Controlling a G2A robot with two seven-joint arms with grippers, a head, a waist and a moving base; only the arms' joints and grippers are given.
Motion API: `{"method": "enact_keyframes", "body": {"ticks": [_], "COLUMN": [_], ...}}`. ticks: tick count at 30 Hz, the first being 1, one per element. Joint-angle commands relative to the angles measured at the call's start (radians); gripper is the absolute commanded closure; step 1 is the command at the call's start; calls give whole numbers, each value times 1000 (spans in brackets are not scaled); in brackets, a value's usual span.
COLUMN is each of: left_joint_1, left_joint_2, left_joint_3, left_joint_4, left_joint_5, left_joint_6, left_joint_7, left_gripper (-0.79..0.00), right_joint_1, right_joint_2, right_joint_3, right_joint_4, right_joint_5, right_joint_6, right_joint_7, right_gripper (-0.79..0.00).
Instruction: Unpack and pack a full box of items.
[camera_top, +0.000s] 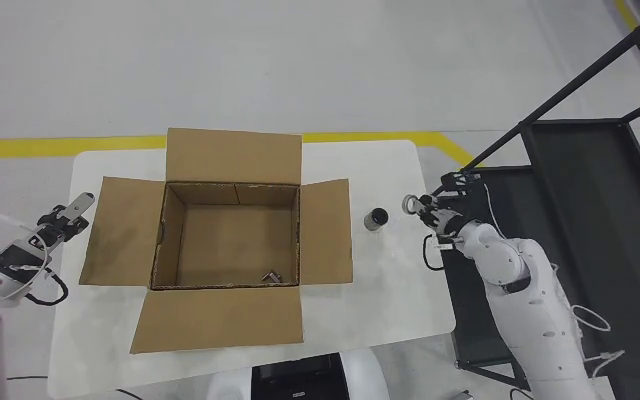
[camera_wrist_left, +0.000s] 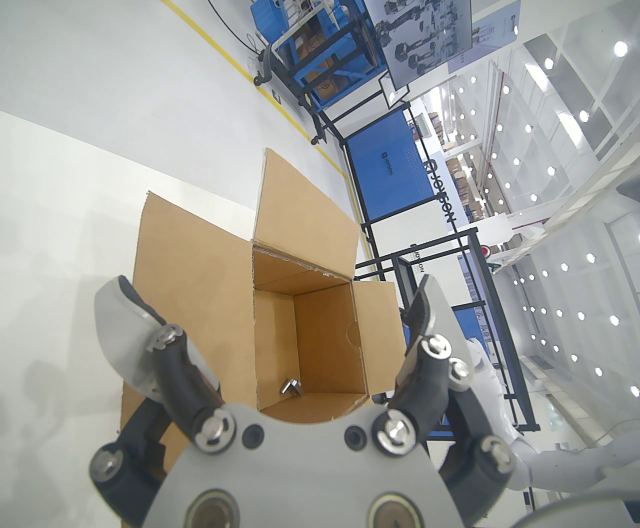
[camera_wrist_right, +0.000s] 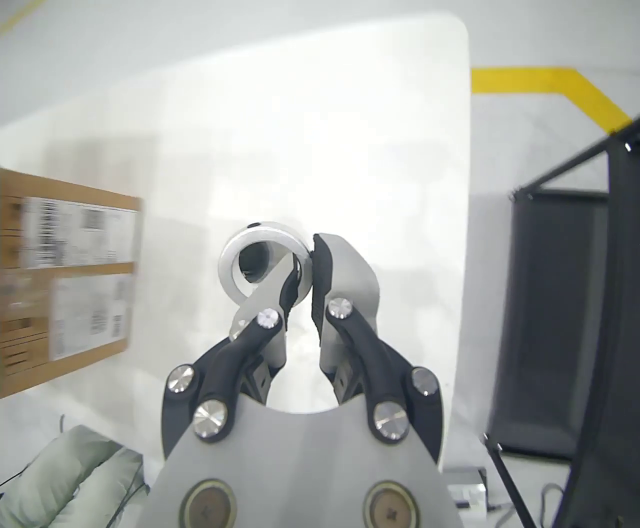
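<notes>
Your cardboard box (camera_top: 235, 155) sits left of centre in the top view's frame on the white table (camera_top: 400, 300), all four flaps folded out. One small metal piece (camera_top: 272, 275) lies on the box floor near the lower right corner of the well. The left wrist view gives you that same piece (camera_wrist_left: 291, 387) close against a corner of the inner walls. In the right wrist view you get the box's outer side with white printed labels (camera_wrist_right: 80, 235) stuck on it; their print is too blurred to read. The left wrist view takes in blue panels (camera_wrist_left: 395, 175) with white lettering in the room behind. At the right centre of the top view, your right gripper (camera_top: 418, 205) is clamped on a metal ring (camera_top: 410, 204), held above the table just right of a dark cylinder (camera_top: 376, 218) that stands upright beside the box's right flap. The right wrist view shows the fingertips pinching the ring's (camera_wrist_right: 227, 275) rim. At the left edge of the top view, your left gripper (camera_top: 72, 212) hangs just beside the left flap, its fingers (camera_wrist_left: 125, 310) spread wide with nothing between them.
</notes>
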Motion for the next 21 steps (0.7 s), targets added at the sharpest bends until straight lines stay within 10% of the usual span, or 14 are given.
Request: {"method": "enact_keyframes", "body": {"ticks": [1,8,21], "left_joint_1": [0,0,0], "left_joint_2": [0,0,0], "left_joint_3": [0,0,0], "left_joint_4": [0,0,0], "left_joint_5": [0,0,0], "left_joint_6": [0,0,0], "left_joint_7": [0,0,0], "left_gripper": [-785,-785,-785], "right_joint_1": [-33,46,474], "right_joint_2": [3,2,-76], "right_joint_3": [30,-131,-745], "right_joint_4": [-113,-275,-96], "right_joint_5": [66,36,-217], "right_joint_6": [-64,-112,46], "right_joint_7": [12,95,208], "right_gripper": [0,0,0]}}
